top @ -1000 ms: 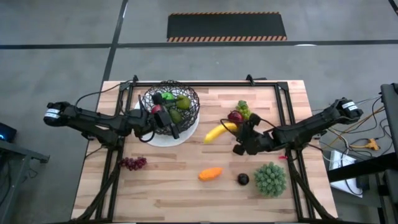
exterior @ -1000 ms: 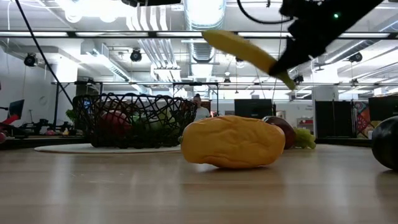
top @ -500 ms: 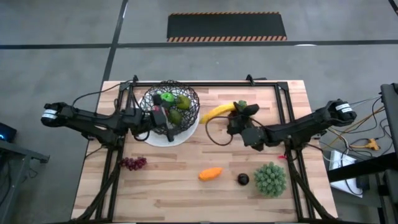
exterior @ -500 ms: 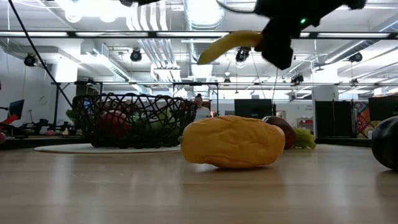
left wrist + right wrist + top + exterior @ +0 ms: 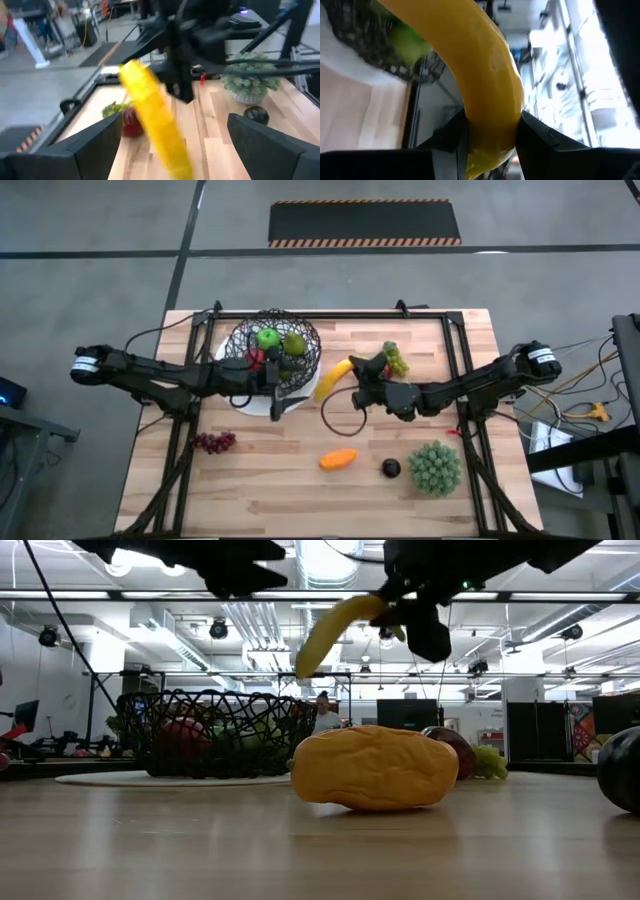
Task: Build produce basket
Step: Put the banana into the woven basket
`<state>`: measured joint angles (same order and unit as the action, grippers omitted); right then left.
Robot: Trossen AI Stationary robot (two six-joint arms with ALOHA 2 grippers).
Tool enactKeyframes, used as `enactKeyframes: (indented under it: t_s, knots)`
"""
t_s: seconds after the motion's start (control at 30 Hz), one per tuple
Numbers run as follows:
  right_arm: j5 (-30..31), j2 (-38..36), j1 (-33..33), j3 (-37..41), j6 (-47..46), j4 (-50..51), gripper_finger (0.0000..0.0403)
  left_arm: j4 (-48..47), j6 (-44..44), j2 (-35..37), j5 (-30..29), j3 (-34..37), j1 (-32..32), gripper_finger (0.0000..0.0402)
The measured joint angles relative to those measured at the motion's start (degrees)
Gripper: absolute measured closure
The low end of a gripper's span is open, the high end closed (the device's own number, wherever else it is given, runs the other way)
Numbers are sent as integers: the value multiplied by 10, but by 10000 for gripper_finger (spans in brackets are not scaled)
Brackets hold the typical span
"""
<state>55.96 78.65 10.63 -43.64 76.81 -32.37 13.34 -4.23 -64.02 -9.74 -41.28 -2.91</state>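
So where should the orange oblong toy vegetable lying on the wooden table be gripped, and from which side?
Grip the orange oblong toy vegetable across its narrow middle, coming straight down from above. It lies on its side on the wooden table, long axis roughly left to right in the high view, nothing touching it, so a pinch across its short width is probably steadiest.

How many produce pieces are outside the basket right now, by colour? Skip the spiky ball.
Yellow: 1, banana, held in the air by the right gripper
Green: 1, grapes
Red: 1, fruit beside the green grapes
Purple: 1, grapes
Orange: 1, orange piece
Dark: 1, plum
Total: 6
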Motion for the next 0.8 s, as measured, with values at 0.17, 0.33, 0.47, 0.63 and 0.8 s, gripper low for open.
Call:
enactKeyframes:
  t_s: [0.17, 0.33, 0.47, 0.63, 0.8]
  knots:
    - [-52, 1, 12, -3, 96, -52, 290, 54, 80, -38, 35, 0, 21, 61]
    - [-51, 9, 12, -25, 138, -56, 291, 86, 131, -78, 76, -6, 25, 61]
    - [-63, 11, 13, -40, 162, -57, 291, 107, 147, -105, 77, -12, 26, 61]
    - [-65, 11, 12, -49, 164, -57, 291, 165, 159, -127, 80, -12, 30, 61]
    - [-65, 13, 12, -49, 164, -37, 291, 195, 159, -128, 79, -12, 34, 84]
